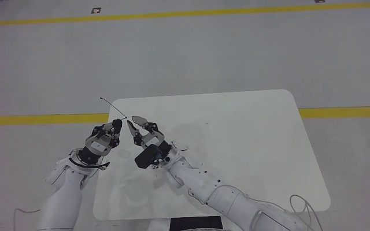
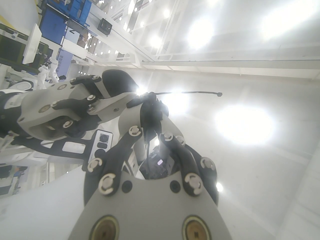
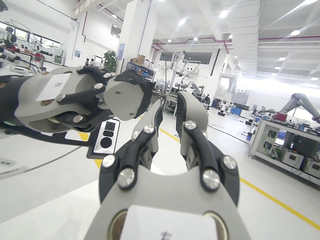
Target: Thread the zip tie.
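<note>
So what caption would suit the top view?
Left pincer grips thin black plastic zip tie by white table corner, open right pincer alongside.

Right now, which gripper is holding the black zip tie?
The left gripper: it is shut on the zip tie, whose free end sticks out past it. The right gripper beside it is open, holding nothing.

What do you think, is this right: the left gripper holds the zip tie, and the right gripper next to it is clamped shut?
Not quite. The left gripper holds the zip tie, but the right gripper next to it is open, not clamped shut; the right wrist view shows its jaws standing apart.
</note>
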Controlling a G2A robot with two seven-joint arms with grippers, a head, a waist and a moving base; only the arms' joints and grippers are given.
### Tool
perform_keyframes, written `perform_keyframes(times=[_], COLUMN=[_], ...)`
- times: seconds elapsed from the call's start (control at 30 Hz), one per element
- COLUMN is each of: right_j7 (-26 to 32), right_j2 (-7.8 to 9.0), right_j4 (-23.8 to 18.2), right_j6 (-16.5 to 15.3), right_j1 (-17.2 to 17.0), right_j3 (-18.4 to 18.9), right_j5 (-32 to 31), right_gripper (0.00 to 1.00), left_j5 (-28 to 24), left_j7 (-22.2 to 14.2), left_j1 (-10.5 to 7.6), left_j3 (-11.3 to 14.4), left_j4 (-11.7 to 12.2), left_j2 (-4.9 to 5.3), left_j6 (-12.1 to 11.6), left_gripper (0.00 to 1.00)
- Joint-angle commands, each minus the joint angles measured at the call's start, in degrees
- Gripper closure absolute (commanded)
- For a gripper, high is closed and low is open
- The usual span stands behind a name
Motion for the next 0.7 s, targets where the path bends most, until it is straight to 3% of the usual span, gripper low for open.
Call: perform_keyframes(times=[0.0, 0.67], right_j7=[0.03, 0.31], right_j2=[-0.06, -0.71], right_j4=[0.06, 0.85], right_j6=[0.0, 0.0], right_j1=[0.06, 0.7], right_j3=[-0.07, -0.46], right_j5=[0.0, 0.0], right_gripper=[0.87, 0.87], left_j5=[0.0, 0.0], left_j7=[0.0, 0.0], left_j1=[0.0, 0.0], left_j3=[0.0, 0.0], left_j4=[0.0, 0.0], left_j2=[0.0, 0.0], left_j6=[0.0, 0.0], left_gripper=[1.0, 1.0])
